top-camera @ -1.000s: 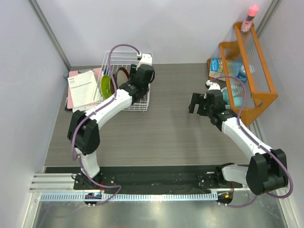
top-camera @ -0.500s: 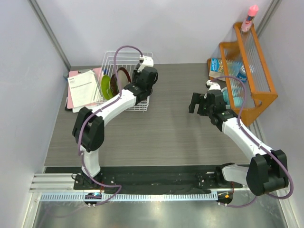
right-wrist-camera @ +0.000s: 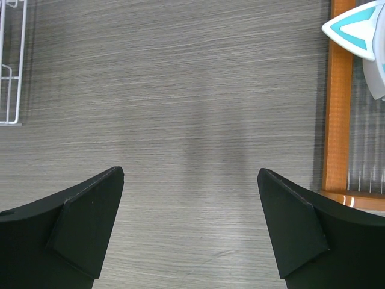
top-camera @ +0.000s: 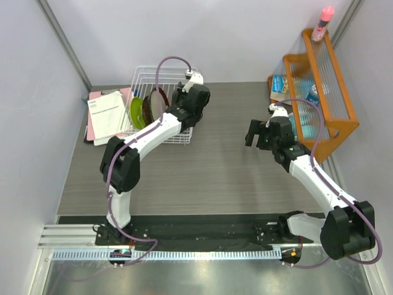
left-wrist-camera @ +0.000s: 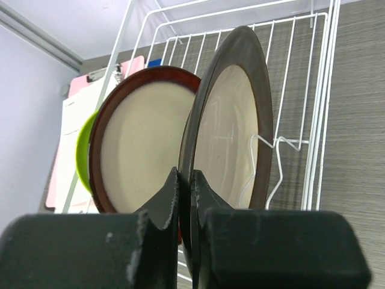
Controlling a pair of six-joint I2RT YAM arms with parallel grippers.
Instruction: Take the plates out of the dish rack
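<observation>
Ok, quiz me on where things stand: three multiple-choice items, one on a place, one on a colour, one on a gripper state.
1. Where does the right gripper hover?
A. Over bare table beside the orange shelf
B. Over a pink clipboard
C. Over a plate

2. In the left wrist view, what colour is the plate farthest from the camera?
A. Blue
B. Lime green
C. White

3. What is the left gripper doing?
A. Open, holding nothing
B. Shut on a cup
C. Shut on the grey-rimmed plate

Answers:
1 A: its wrist view shows only table grain between the open fingers, with the shelf frame at right.
2 B: the lime green plate peeks out behind the dark-red-rimmed plate.
3 C: both fingers pinch its rim; the plate stands upright, with the dish rack wires behind it.
</observation>
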